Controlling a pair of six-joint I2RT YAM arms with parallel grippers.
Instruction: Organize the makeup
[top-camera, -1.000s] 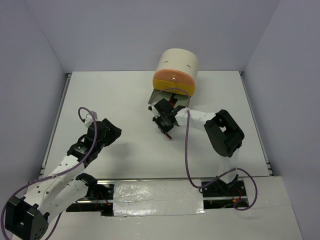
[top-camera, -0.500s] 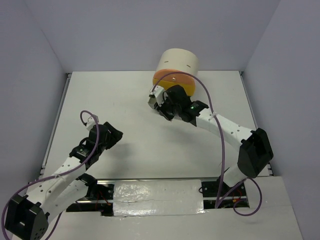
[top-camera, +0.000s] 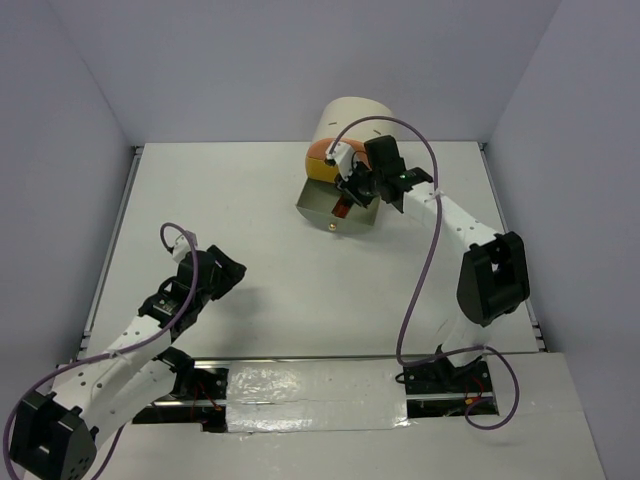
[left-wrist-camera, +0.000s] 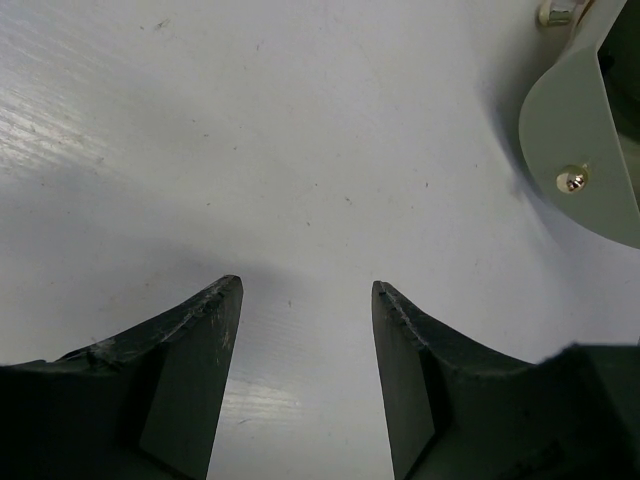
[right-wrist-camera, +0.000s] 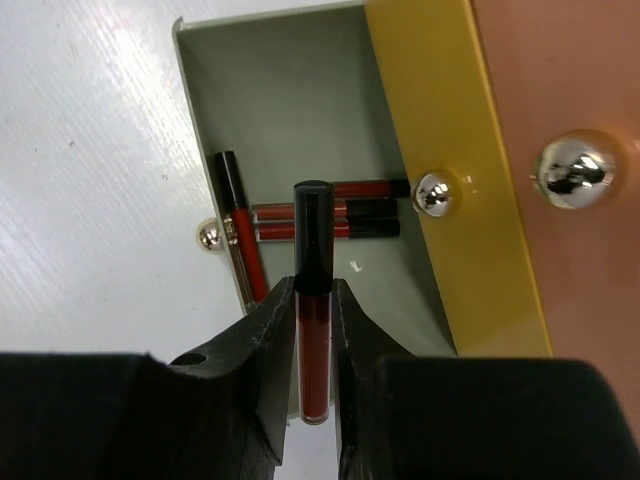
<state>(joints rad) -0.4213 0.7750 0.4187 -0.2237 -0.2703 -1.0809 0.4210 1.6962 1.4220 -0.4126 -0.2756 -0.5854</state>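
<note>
The left tool is hanging spread and empty just above the bare desk, well apart from the work. The right tool is pinching a dark-red stick by its body, black cap forward, over the open grey drawer, where other sticks are lying. Recommended: lower until the stick is sitting near the drawer floor, align it parallel to the others and clear of the yellow front, then spread the tool.

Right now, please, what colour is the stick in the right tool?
Dark red stick, black cap; clearest in right wrist view.
</note>
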